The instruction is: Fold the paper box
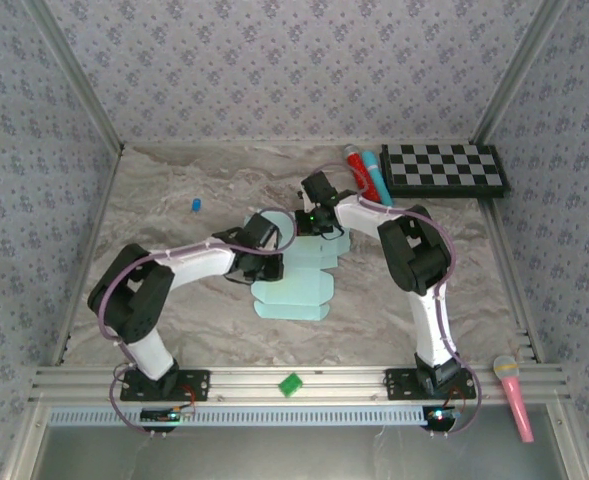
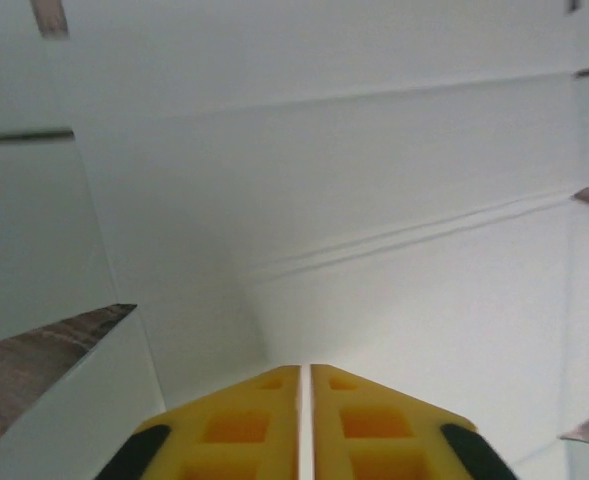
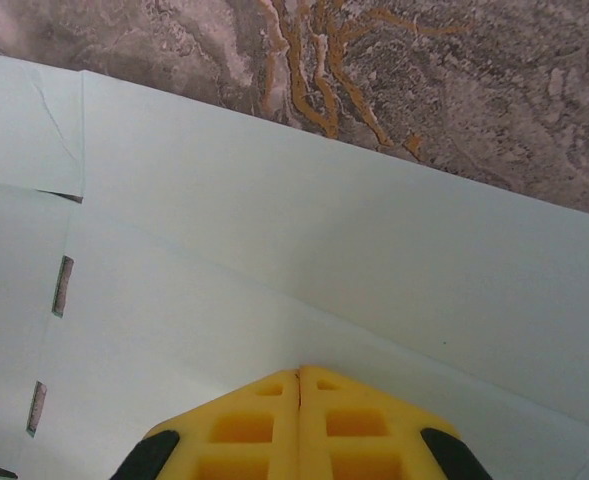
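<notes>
Top view: the paper box (image 1: 292, 290) lies flat mid-table, long axis near-to-far; the left gripper (image 1: 266, 232) is over its middle, the right gripper (image 1: 312, 218) over its far end.
Left wrist: jaws all but closed, empty; card just ahead.
Right wrist: jaws closed, empty; card beneath, its edge ahead.

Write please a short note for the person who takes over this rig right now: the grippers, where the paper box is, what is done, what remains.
Left gripper: fingers almost together, with a thin slit between them, close over the card. I cannot tell whether it pinches any card.
Right gripper: shut, over the sheet near one edge.
Paper box: a flat die-cut sheet in the middle of the table, between the arms, with the right gripper at its far part and the left at its middle.
Done: nothing clearly folded. Creases and slots show, but no wall stands.
Left: raise the panels, tuck the tabs, close the box.
</notes>
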